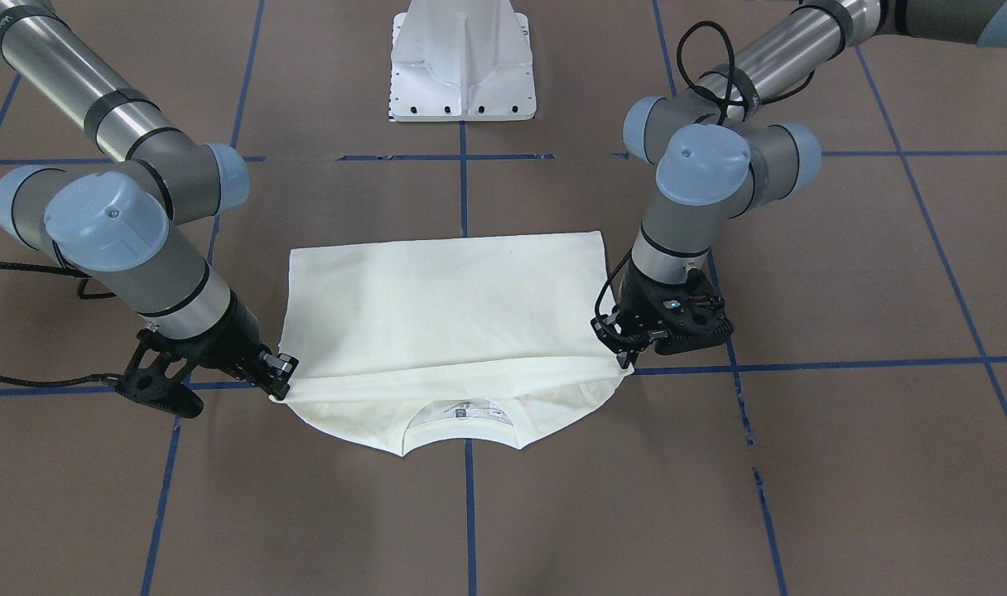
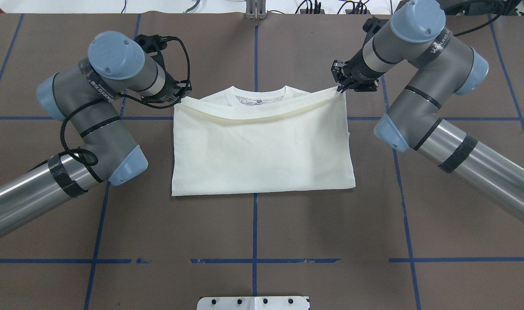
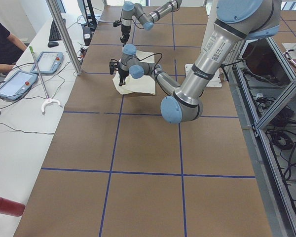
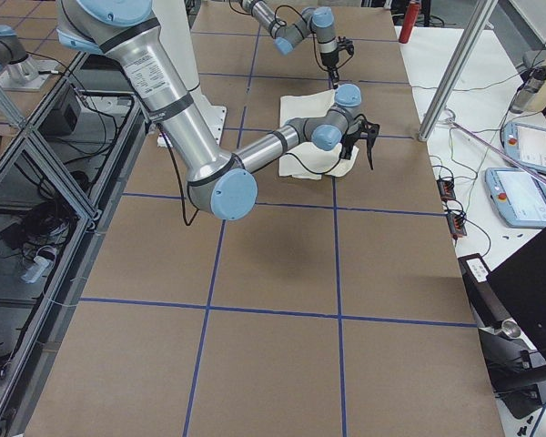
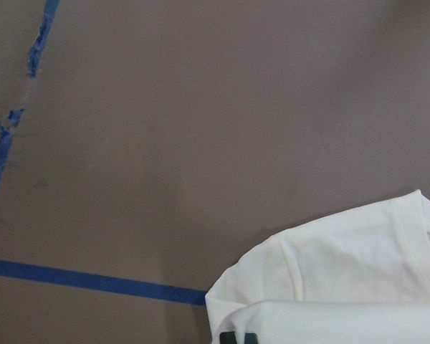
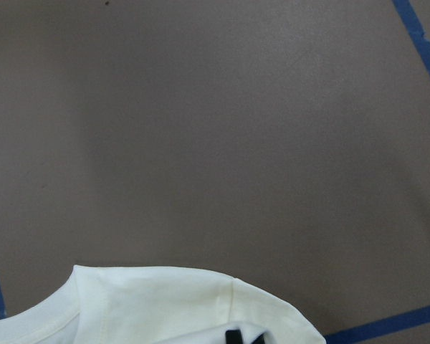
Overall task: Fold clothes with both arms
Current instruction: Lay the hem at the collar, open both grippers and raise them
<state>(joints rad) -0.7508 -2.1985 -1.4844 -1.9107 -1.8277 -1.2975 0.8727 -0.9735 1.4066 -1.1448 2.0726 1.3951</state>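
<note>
Brown table point(image 2: 331, 224) holds a plain cream T-shirt point(image 2: 262, 150), folded; left gripper point(image 2: 182, 98) and right gripper point(image 2: 341, 88) clamp its corners.

You can't read the label point(image 1: 462, 411) inside the collar of the T-shirt point(image 2: 262, 146); it's too small. The folded-over layer covers most of the cloth beneath it. In the overhead view the left gripper point(image 2: 182, 95) sits mostly behind its own wrist. Each wrist view cuts the shirt off at the bottom edge and shows only a dark sliver of the jaws. In both side views the jaws are too small to judge.
</note>
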